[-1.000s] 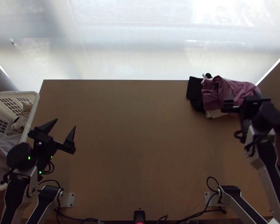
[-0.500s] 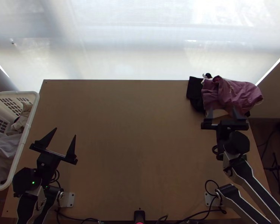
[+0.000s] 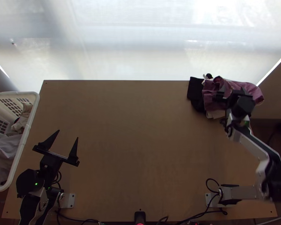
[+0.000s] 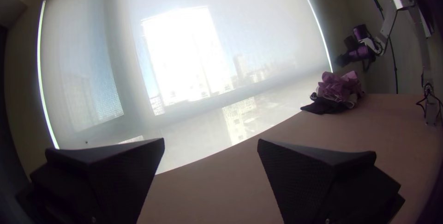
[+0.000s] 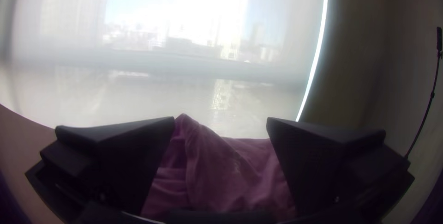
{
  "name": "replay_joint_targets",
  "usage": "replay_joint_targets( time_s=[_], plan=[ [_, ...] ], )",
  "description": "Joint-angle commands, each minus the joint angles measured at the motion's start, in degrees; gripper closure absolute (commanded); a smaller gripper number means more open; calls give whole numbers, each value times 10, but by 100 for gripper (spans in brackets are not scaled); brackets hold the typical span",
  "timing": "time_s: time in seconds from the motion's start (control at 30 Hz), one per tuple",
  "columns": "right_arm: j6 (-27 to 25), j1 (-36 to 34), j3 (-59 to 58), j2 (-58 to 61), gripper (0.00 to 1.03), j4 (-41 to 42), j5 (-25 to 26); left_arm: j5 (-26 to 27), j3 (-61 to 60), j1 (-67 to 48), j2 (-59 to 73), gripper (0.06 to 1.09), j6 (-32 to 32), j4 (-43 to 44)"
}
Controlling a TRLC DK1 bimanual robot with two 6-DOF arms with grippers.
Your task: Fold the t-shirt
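Observation:
Bunched purple cloth [image 3: 211,98] lies on a pile at the table's far right corner, over a black cloth [image 3: 195,93] and some white cloth. My right gripper [image 3: 233,91] is over the purple cloth in the top view. In the right wrist view, that gripper [image 5: 221,124] is open, with purple cloth [image 5: 221,168] beyond and between its fingers. My left gripper [image 3: 68,142] is open over the table's left part, far from the pile. From the left wrist, the same gripper [image 4: 211,143] has nothing between its fingers; the purple pile [image 4: 339,87] is far off.
A white basket [image 3: 32,112] with cloths in it stands at the table's left edge. Wooden table top [image 3: 136,142] stretches between the two arms. Cables lie along the near edge, and a pale window blind [image 3: 133,45] is behind the far edge.
My right gripper first moved left and nearer the table's near side, then away from it onto the purple cloth. My left gripper shifted slightly right and toward the near edge. The pile looks unmoved.

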Motion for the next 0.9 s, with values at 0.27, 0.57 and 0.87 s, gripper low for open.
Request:
replay_joint_targets(
  time_s=[0.27,0.57,0.87],
  plan=[
    [31,-76,209,268,59,40,-61,-1,1,27,-11,10,6,-21],
    [23,-57,215,316,100,55,-61,-1,1,32,-7,10,9,-18],
    [-25,-27,216,323,100,47,-75,-2,0,44,-6,10,12,-19]
  ],
)
